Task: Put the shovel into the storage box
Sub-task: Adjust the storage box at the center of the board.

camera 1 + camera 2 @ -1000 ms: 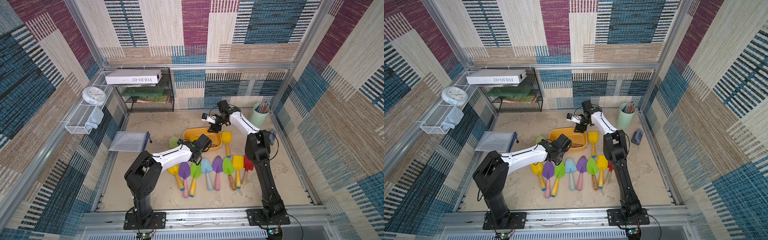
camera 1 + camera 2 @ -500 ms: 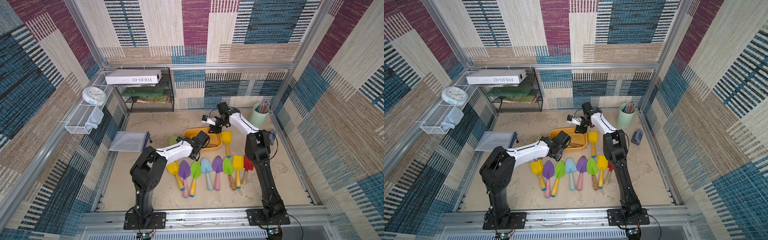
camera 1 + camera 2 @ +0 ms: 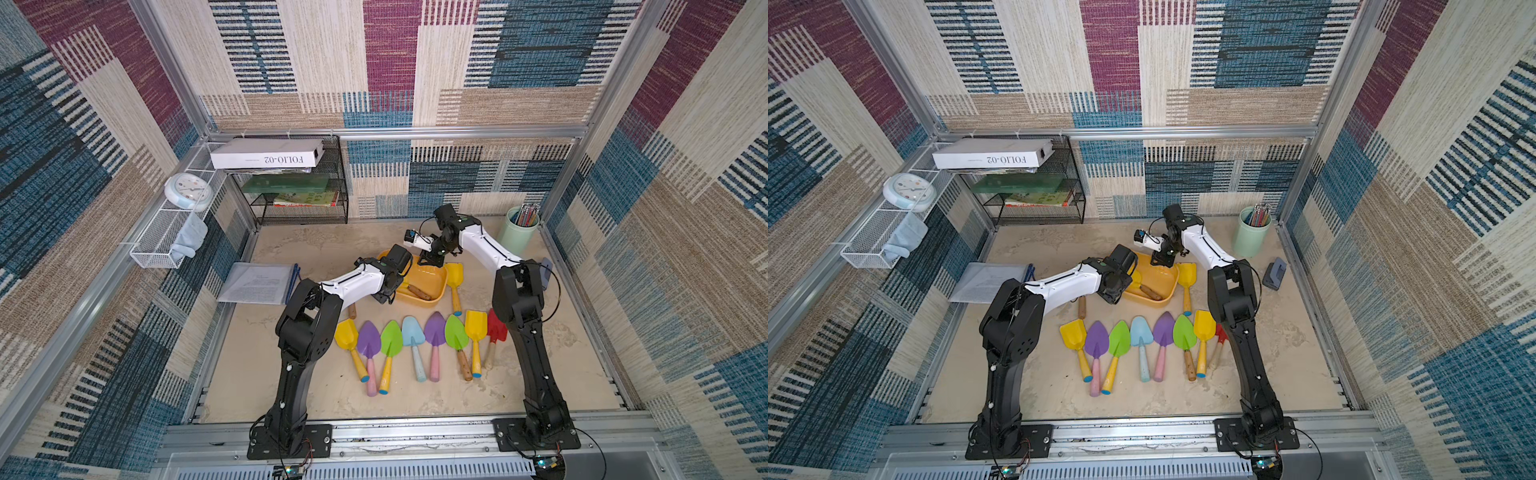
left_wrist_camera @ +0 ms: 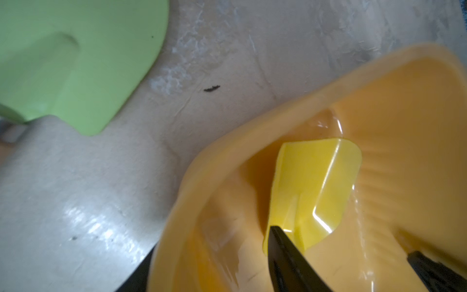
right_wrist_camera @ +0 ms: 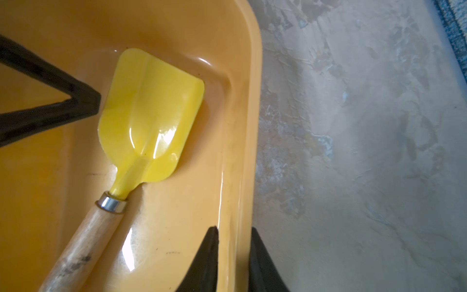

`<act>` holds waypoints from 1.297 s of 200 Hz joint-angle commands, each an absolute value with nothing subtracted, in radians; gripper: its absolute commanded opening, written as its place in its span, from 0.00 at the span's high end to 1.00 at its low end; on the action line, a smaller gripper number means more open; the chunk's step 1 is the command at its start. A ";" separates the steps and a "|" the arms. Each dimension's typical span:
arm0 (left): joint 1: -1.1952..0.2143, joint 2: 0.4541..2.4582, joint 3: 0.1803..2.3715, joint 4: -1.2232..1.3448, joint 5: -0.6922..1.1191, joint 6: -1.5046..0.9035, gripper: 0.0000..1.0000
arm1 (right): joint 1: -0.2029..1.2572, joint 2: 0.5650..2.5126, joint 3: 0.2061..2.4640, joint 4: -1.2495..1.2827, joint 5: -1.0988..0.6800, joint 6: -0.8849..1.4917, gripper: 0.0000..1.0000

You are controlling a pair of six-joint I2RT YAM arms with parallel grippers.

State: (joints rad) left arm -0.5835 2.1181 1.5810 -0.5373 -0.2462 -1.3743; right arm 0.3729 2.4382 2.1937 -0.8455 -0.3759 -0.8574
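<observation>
Right wrist view: finds shovel [image 5: 149,113] lying inside storage box [image 5: 252,101], blade at upper centre, handle running to lower left, left gripper [image 4: 341,241] spread and empty beside the blade, right gripper [image 5: 233,228] pinched on box rim at bottom centre.

Eleven shovels [image 3: 412,330]; one storage box [image 3: 434,276]; one cup [image 3: 517,237].
</observation>
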 commanded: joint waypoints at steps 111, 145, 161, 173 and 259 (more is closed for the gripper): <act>-0.476 2.377 2.105 -0.688 -0.101 -0.981 0.46 | 0.422 2.398 2.104 -0.797 -0.264 -0.344 1.00; -0.459 2.401 2.143 -0.684 -0.068 -0.930 0.45 | 0.444 2.318 1.977 -0.694 -0.216 -0.162 1.00; -0.452 2.396 2.143 -0.668 -0.039 -0.893 0.43 | 0.459 2.274 1.910 -0.639 -0.192 -0.075 1.00; -0.448 2.383 2.131 -0.642 -0.010 -0.858 0.41 | 0.469 2.241 1.859 -0.599 -0.173 -0.018 1.00; -0.443 2.278 1.998 -0.498 0.048 -0.732 0.36 | 0.518 2.076 1.590 -0.403 0.046 0.248 1.00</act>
State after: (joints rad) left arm -0.4389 2.2944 2.0159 -0.6380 -0.0467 -0.7788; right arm 0.4995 2.0972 1.6188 -0.4683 0.0189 0.1905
